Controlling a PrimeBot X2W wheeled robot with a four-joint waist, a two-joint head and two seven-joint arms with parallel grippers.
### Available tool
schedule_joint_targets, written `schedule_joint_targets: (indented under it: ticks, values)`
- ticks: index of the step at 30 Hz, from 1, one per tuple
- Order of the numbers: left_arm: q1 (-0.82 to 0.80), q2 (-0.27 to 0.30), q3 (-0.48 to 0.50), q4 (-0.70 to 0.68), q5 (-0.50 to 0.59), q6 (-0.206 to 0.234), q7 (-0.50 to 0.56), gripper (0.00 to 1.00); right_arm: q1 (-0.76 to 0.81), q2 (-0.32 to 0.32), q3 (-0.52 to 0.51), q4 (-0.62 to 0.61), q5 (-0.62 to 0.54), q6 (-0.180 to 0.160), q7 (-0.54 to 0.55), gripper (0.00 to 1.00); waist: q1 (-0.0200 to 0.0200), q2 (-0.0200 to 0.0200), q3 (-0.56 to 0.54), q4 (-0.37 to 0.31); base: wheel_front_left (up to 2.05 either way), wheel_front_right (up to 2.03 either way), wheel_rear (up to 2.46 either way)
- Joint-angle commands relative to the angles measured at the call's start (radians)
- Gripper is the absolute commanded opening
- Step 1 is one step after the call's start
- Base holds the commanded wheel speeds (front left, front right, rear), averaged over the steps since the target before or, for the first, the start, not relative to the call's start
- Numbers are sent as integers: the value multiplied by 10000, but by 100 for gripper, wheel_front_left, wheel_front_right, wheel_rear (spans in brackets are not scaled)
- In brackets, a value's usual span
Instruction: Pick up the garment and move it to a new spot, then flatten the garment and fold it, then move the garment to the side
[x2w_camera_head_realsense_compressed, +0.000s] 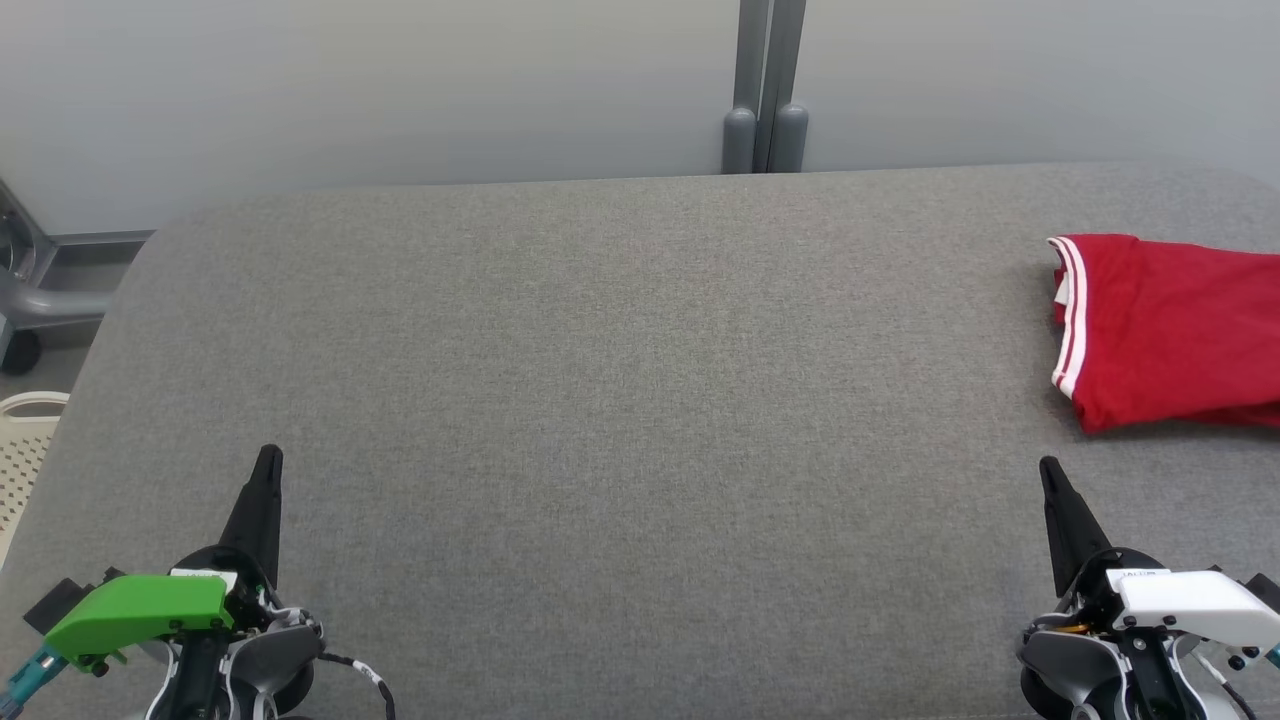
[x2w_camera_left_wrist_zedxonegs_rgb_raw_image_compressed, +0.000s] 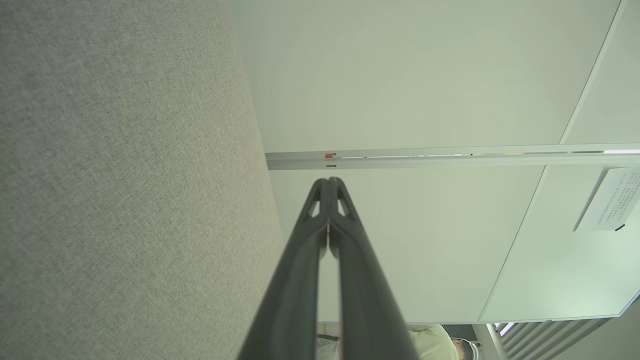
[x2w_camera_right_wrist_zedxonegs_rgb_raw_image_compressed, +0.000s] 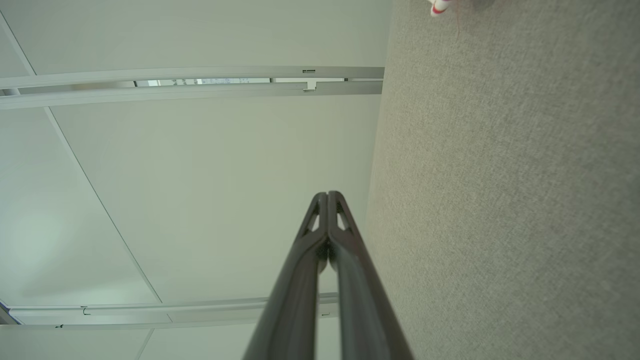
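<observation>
Head view: the red garment (x2w_camera_head_realsense_compressed: 1170, 330) with white-striped trim lies folded on the grey table (x2w_camera_head_realsense_compressed: 640, 400), at its right side. The left gripper (x2w_camera_head_realsense_compressed: 268, 460) sits over the table's near left part and the right gripper (x2w_camera_head_realsense_compressed: 1050, 470) over its near right part, just short of the garment.

Left wrist view: the left claw's fingers meet at the tips, gripping nothing, beside the table's cloth.

Right wrist view: the right claw is likewise closed and empty, and a striped bit of garment shows on the table

Grey surface (x2w_camera_head_realsense_compressed: 620, 400): centre and left open to passage. Obstruction: red garment (x2w_camera_head_realsense_compressed: 1170, 330) lying at the right edge. Post (x2w_camera_head_realsense_compressed: 765, 100) stands behind the far edge, off the surface.
</observation>
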Motion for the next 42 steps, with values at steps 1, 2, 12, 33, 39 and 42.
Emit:
schedule_joint_targets:
  ticks: [1,2,12,33,39,42]
  values:
    - [-143,70,20,-16,-78,-60,0,0,-84,-45,-16,-51,60,4,37,0,0,0,0,0,0,0,0]
    - [-143,70,20,-16,-78,-60,0,0,-84,-45,-16,-51,60,4,37,0,0,0,0,0,0,0,0]
    - [-143,70,20,-17,-60,-58,0,0,-84,-45,-15,-51,61,4,37,0,0,0,0,0,0,0,0]
    - [-143,70,19,-18,-60,-55,-1,0,-84,-45,-15,-51,61,4,37,0,0,0,0,0,0,0,0]
    - [-143,70,19,-18,-59,-55,-1,0,-84,-45,-15,-49,61,4,36,0,0,0,0,0,0,0,0]
    - [-143,70,19,-18,-59,-55,-1,0,-84,-45,-15,-49,61,4,36,0,0,0,0,0,0,0,0]
